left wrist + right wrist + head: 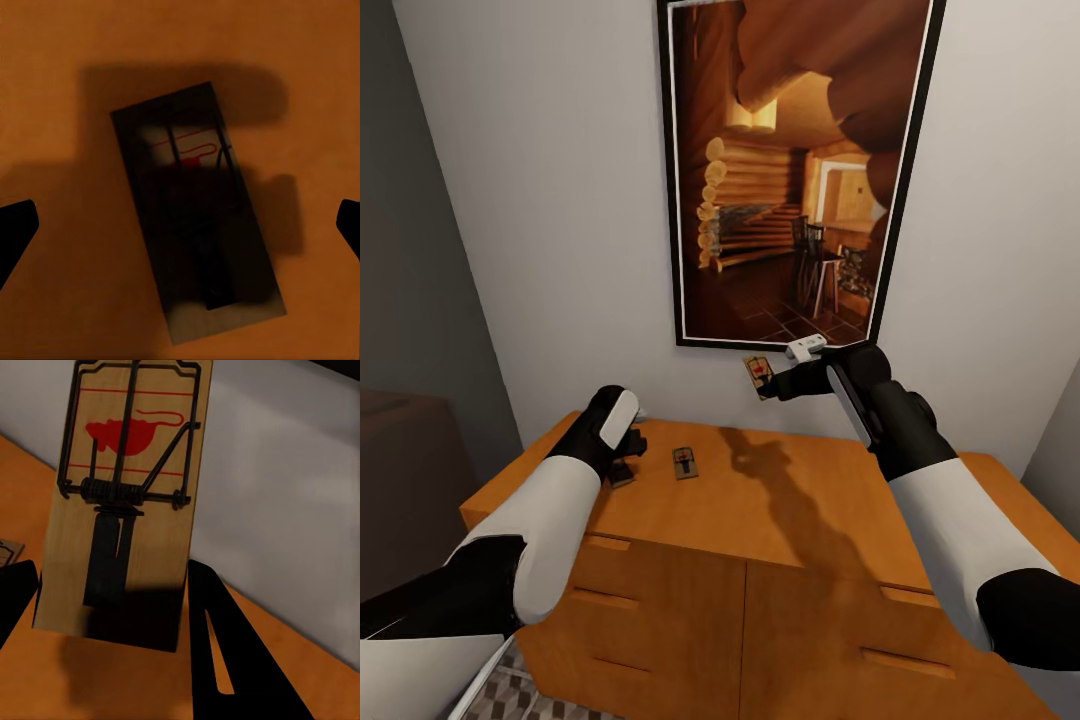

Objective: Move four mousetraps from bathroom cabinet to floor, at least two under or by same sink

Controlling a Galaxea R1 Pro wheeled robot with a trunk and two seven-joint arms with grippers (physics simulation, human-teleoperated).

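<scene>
- A small bit of the bathroom floor (510, 695) with its cube pattern shows at the near bottom edge of the head view, cut off by the left arm.
- An orange-brown wooden cabinet (760, 590) stands in front of the robot, with drawers and doors on its front. Its flat top works like a desk.
- The left arm reaches forward and down over the left part of the top. The left gripper (622, 468) hangs low over it.
- In the left wrist view its two black fingers (15, 229) are spread wide apart and hold nothing.
- Between them lies a mousetrap (199, 217), flat on the wood. It sits in deep shadow, so its metal parts are hard to make out.
- A second mousetrap (686, 462) lies flat on the top, just beside the left gripper.
- The right arm bends in from the right and reaches to the left, up above the top.
- The right gripper (772, 383) is clenched on a third mousetrap (124, 502), holding its lower end. The trap stands up in the air, near the wall.
- Its red mouse picture and dark wire spring show clearly in the right wrist view. Its top edge is cut off there.
- Behind everything a white wall (550, 200) holds a big framed picture (790, 170) of a log cabin room, cut off at the top.
</scene>
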